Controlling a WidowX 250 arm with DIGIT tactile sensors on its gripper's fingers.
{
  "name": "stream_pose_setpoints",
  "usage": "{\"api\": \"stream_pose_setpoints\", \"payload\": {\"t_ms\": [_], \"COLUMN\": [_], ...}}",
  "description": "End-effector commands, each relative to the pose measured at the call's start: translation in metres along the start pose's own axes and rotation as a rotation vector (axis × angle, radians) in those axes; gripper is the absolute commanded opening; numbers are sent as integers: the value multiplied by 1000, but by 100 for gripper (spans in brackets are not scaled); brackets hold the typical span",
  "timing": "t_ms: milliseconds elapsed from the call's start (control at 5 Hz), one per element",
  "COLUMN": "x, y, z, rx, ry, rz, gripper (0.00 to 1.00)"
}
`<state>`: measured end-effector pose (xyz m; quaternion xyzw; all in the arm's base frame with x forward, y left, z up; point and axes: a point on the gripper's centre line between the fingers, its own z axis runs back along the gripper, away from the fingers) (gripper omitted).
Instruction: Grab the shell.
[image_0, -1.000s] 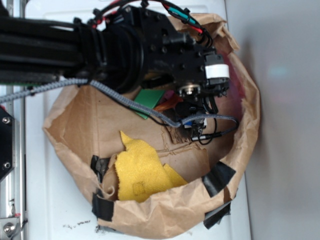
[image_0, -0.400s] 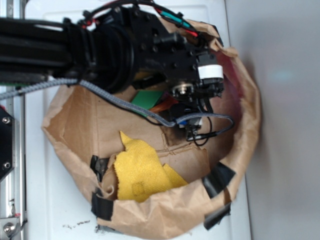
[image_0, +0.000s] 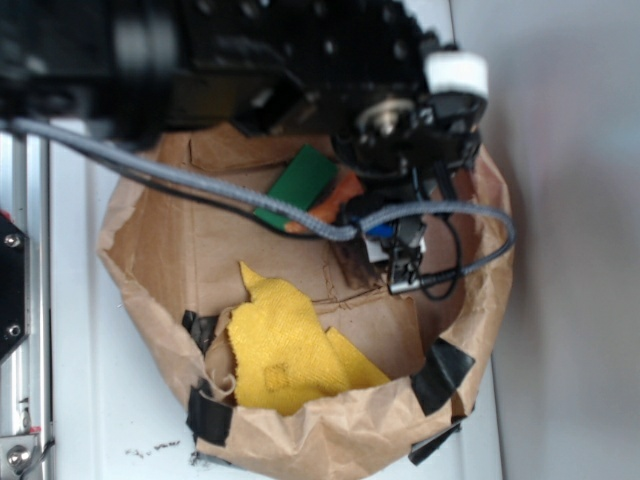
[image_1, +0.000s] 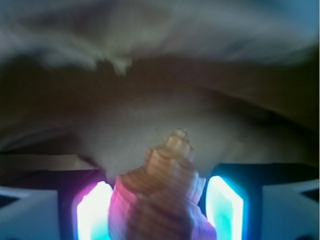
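Between the glowing fingers sits the shell, apparently clamped on both sides; grasp step underway, next calls for lifting clear of the paper bag.

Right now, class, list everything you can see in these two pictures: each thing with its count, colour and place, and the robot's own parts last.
shell: one, orange-brown, ridged; between the pincer's fingers, beside the green block.
green block: one, green, flat; upper part of the bag's floor.
yellow cloth: one, yellow; crumpled in the bag's lower part.
paper bag: one, brown, rolled rim patched with black tape; on the white surface.
white surface: one, under the bag.
pincer: one, lit fingers flank the shell; whether they press it is unclear.
arm: one, black, over the bag's top.
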<state>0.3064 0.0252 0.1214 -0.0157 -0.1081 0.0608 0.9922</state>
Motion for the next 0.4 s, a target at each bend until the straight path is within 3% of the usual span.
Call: {"api": "stream_pose_setpoints", "payload": {"t_ms": [0,200], "x": [-7,-33], "y": [-11,-20], "z": [77,84], "rx": [-14,-2], "ry": [-6,7], "rz": [-48,-105], "gripper": [0,0]}}
